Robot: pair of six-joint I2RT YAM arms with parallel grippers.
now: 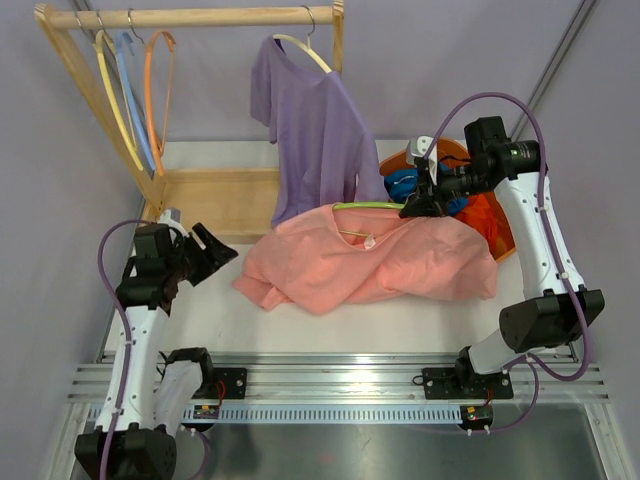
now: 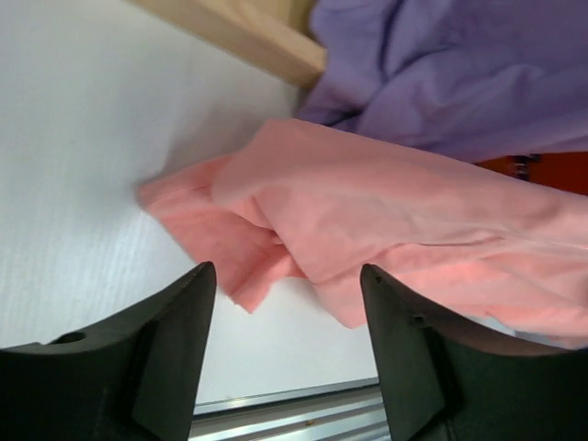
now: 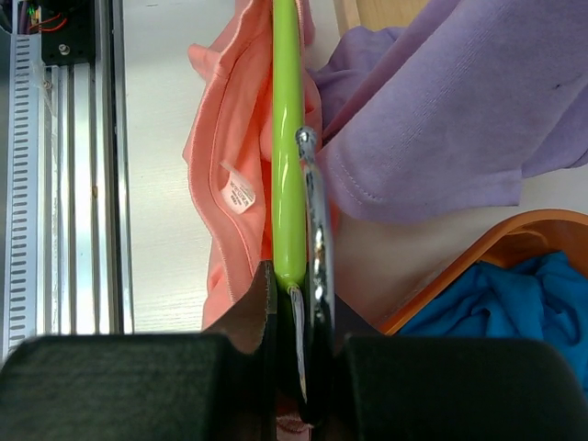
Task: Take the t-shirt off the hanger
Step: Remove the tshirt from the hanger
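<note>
Right wrist, glossy lime hanger (image 3: 288, 138), crumpled salmon t-shirt (image 3: 220, 119), chrome hook (image 3: 315, 220)

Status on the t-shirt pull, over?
Left pincer open, empty, beside pink t-shirt. Right pincer shut on green hanger. T-shirt hanging above table, hanger at its collar. Purple t-shirt hangs down against it.

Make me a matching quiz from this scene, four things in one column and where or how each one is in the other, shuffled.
1 pink t-shirt
2 purple t-shirt
3 green hanger
4 left gripper

A hanging from the wooden rack
B open, holding nothing
C hanging on the green hanger
D clamped in the right gripper

Pairs: 1-C, 2-A, 3-D, 4-B
</note>
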